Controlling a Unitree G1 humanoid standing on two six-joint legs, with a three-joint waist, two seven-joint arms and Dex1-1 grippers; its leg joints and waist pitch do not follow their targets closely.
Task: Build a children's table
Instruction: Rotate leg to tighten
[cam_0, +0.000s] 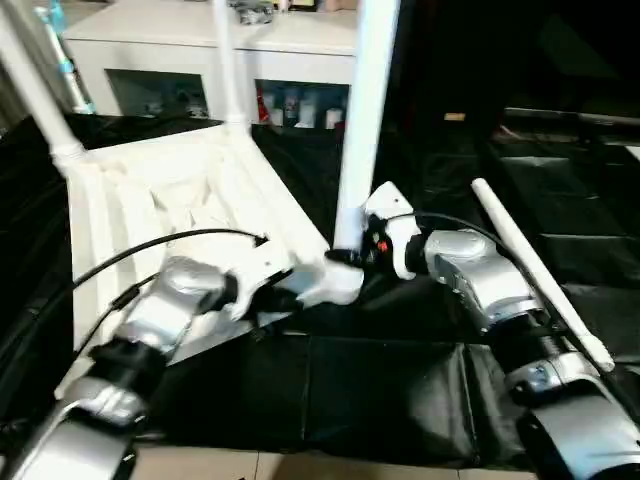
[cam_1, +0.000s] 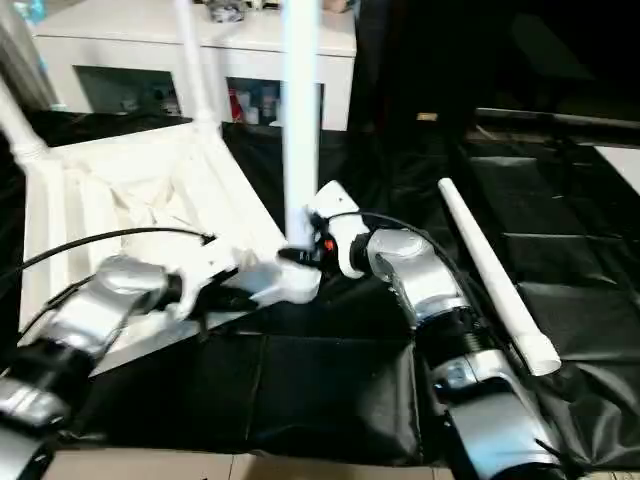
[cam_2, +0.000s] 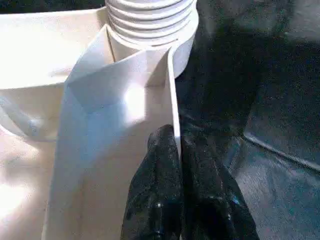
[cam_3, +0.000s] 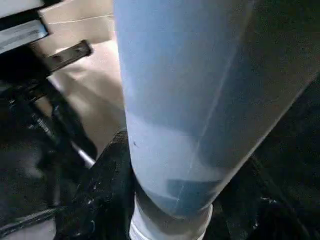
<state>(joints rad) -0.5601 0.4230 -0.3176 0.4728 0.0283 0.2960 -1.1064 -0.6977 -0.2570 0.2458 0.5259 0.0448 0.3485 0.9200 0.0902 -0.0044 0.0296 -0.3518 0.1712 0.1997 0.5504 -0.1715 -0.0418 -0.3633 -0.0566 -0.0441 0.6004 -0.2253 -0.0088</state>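
The children's table top (cam_0: 85, 230) lies upside down on the black cover, with white legs standing in its far left (cam_0: 40, 100) and back (cam_0: 225, 70) corners. A third leg (cam_0: 365, 120) stands upright at the near right corner socket (cam_2: 150, 20). My right gripper (cam_0: 345, 258) is shut around the base of that leg (cam_3: 190, 100), one black finger (cam_3: 107, 190) on each side. Just beside that socket, my left gripper (cam_2: 175, 137) is shut on the top's thin rim wall (cam_2: 172, 90). Another leg (cam_0: 540, 270) lies loose on the cover to the right.
A white cabinet (cam_0: 200, 40) with glass doors stands behind the table. The black cover (cam_0: 380, 380) spreads in front of and to the right of the top. A black cable (cam_0: 180, 240) runs from my left forearm across the top.
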